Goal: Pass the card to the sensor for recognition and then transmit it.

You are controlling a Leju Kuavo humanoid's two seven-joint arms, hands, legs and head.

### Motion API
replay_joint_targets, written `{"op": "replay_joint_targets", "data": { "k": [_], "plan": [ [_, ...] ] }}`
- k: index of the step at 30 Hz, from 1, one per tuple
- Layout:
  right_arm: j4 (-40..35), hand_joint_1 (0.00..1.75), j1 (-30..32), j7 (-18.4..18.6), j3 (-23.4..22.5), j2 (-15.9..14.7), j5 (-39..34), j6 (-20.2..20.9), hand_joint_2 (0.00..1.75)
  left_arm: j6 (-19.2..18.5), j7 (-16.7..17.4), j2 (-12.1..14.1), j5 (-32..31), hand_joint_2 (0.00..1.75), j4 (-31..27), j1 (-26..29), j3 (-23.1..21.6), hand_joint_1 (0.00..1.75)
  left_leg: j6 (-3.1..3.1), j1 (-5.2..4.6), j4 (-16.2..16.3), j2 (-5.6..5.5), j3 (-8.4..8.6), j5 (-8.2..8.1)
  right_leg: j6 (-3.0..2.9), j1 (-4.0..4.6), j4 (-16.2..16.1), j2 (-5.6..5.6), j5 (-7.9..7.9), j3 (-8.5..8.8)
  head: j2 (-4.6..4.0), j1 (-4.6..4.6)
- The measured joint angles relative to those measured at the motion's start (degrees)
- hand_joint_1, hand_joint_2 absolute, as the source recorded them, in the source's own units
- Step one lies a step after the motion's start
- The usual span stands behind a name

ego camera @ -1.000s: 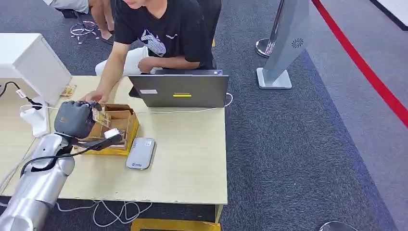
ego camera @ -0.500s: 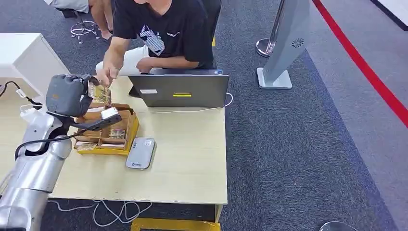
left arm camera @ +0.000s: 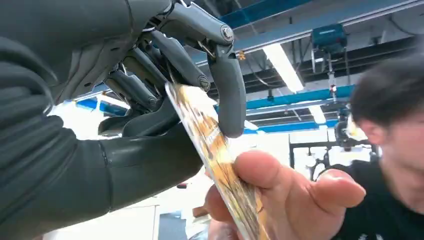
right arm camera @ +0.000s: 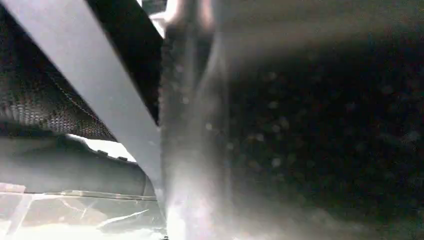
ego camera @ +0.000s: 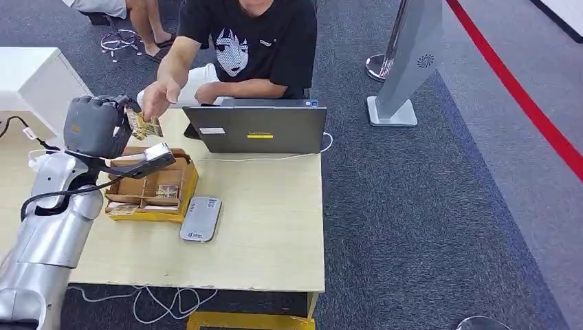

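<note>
1. The robot's left hand (ego camera: 96, 126) is being held up in the upper left of the head view, above the far left part of the table (ego camera: 268, 227), and its fingers (left arm camera: 227, 95) are clamping one end of the card (ego camera: 143, 125).
2. The card is showing a yellow and orange printed face with some white in it; in the left wrist view the card (left arm camera: 215, 150) is appearing nearly edge-on, thin and flat, slanting from the middle of the frame down towards the lower centre.
3. A person's hand (ego camera: 155, 102) is reaching in from the top of the head view and gripping the card's other end, so both are holding it at once; close up, the person's finger (left arm camera: 280, 172) is lying against the card's face.
4. Just below the raised hand, left of centre, a yellow-edged cardboard tray (ego camera: 187, 184) is sitting on the table with more small cards lying in its compartments.
5. A flat grey sensor (ego camera: 201, 218) is lying just beside the tray's lower right corner.
6. A grey laptop (ego camera: 256, 129) is standing open in the upper middle, its back turned this way.
7. I cannot tell how the right hand is sitting; the right wrist view is coming through dark and blurred.
</note>
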Motion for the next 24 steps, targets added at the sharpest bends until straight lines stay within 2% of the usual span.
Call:
{"op": "replay_joint_targets", "data": {
  "k": [2,3,4,15,24],
  "plan": [
    [0.0,0.0,0.0,0.0,0.0,0.0,0.0,0.0,1.75,0.1,0.0,0.0,0.0,1.75,0.0,0.0,0.0,1.75,0.0,0.0,0.0,0.0,0.0,0.0,0.0,0.0,0.0,0.0,0.0,0.0,0.02,0.0],
    [0.0,0.0,0.0,0.0,0.0,0.0,0.0,0.0,1.75,0.1,0.0,0.0,0.0,1.75,0.0,0.0,0.0,0.09,0.0,0.0,0.0,0.0,0.0,0.0,0.0,0.0,0.0,0.0,0.0,0.0,0.0,0.0],
    [0.0,0.0,0.0,0.0,0.0,0.0,0.0,-0.1,1.75,0.1,0.0,0.0,0.0,1.75,0.0,0.0,0.0,0.0,0.0,0.0,0.0,0.0,0.0,0.0,0.0,0.0,0.0,0.0,0.0,0.0,0.0,0.0],
    [0.1,0.0,0.0,0.0,0.0,0.0,0.0,-0.2,1.75,1.2,0.4,-0.5,0.0,1.75,0.0,0.5,0.0,0.0,0.0,0.0,0.0,0.0,0.0,0.0,0.0,0.0,0.0,0.0,0.0,0.01,0.0,0.0],
    [0.2,0.0,0.0,-0.1,0.0,0.0,0.0,-0.4,1.75,5.0,-0.3,-1.1,1.2,1.75,-1.6,3.4,1.1,0.0,0.0,0.0,0.0,0.0,-0.01,0.0,0.0,0.0,0.0,0.0,0.0,0.0,0.0,0.0]
  ]
}}
